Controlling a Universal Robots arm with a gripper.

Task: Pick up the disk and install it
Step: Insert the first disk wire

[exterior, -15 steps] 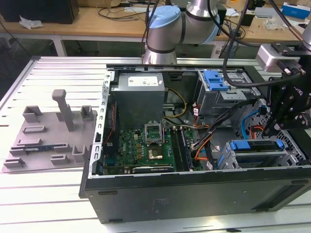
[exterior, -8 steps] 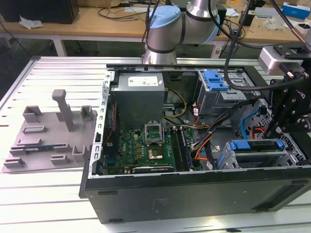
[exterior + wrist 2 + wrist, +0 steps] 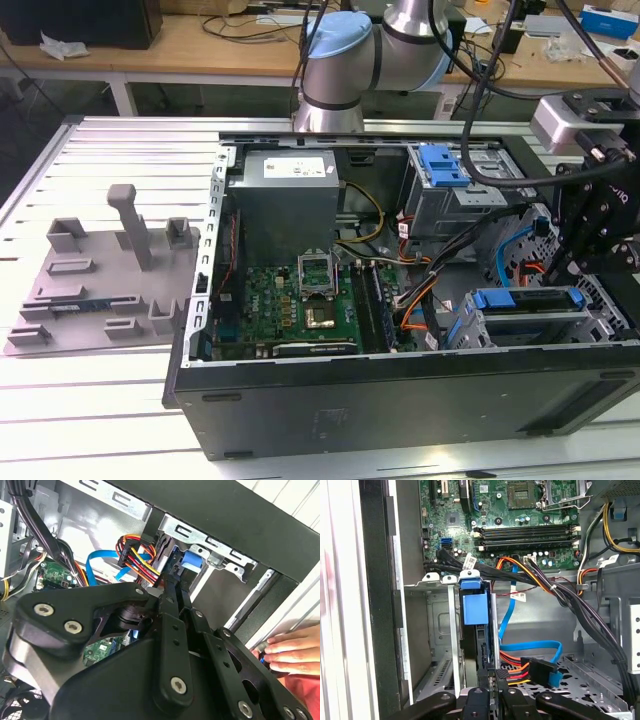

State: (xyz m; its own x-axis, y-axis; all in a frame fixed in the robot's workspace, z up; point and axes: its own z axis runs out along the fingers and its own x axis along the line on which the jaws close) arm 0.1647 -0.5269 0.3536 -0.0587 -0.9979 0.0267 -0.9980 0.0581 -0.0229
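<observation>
A robotics lab set up for computer assembly work.
A robot arm [image 3: 340, 60] stands over an opened desktop computer case [image 3: 400, 390], its motherboard [image 3: 290, 300] bare, on a slotted aluminium table [image 3: 100, 400] beside a grey fixture plate [image 3: 100, 270] (moulded holders rise from it); behind run wooden workbenches [image 3: 200, 45] strewn with cables [image 3: 270, 25].

No legible text except part of the Robotiq name on the gripper. White label [image 3: 293, 168] on power supply [image 3: 285, 205]: print too small to make out. White tags [image 3: 518, 596] on cables [image 3: 540, 582] beside motherboard [image 3: 520, 505]: unreadable.
</observation>
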